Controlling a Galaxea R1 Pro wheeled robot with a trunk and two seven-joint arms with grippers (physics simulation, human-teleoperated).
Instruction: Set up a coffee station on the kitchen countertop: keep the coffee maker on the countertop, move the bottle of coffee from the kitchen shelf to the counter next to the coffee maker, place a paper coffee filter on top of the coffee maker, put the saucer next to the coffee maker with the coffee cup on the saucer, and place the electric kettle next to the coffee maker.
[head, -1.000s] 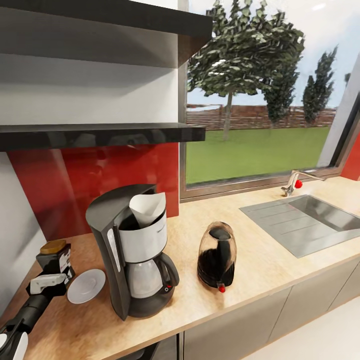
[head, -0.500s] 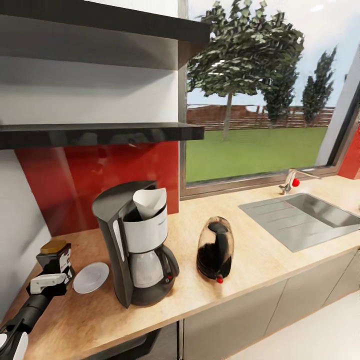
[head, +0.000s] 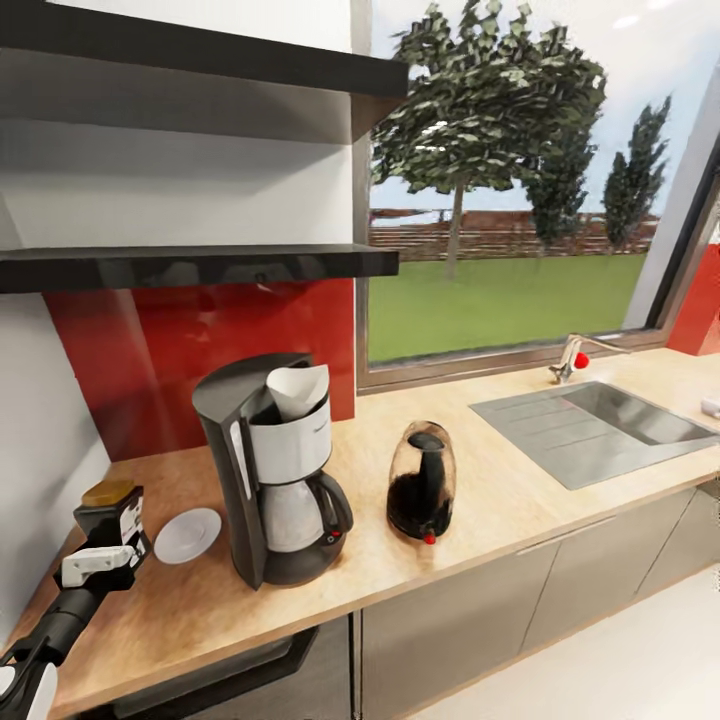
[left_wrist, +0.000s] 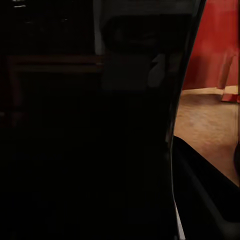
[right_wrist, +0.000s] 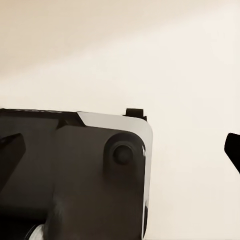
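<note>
A pale wooden countertop (head: 520, 500) is seen in the head view under a window. The coffee maker (head: 275, 470) stands on it with the paper coffee filter (head: 297, 390) on top. The saucer (head: 187, 535) lies just left, the electric kettle (head: 421, 482) right. The left pincer (head: 100, 560) is clenched on the bottle of coffee (head: 112, 512), under the kitchen shelf (head: 200, 266). The left wrist view is mostly dark. In the right wrist view, the right pincer's state cannot be told.

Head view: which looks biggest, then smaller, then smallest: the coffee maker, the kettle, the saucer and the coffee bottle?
1. coffee maker
2. electric kettle
3. bottle of coffee and saucer: look about alike, and the left gripper hides part of the bottle, so no ranking.
</note>
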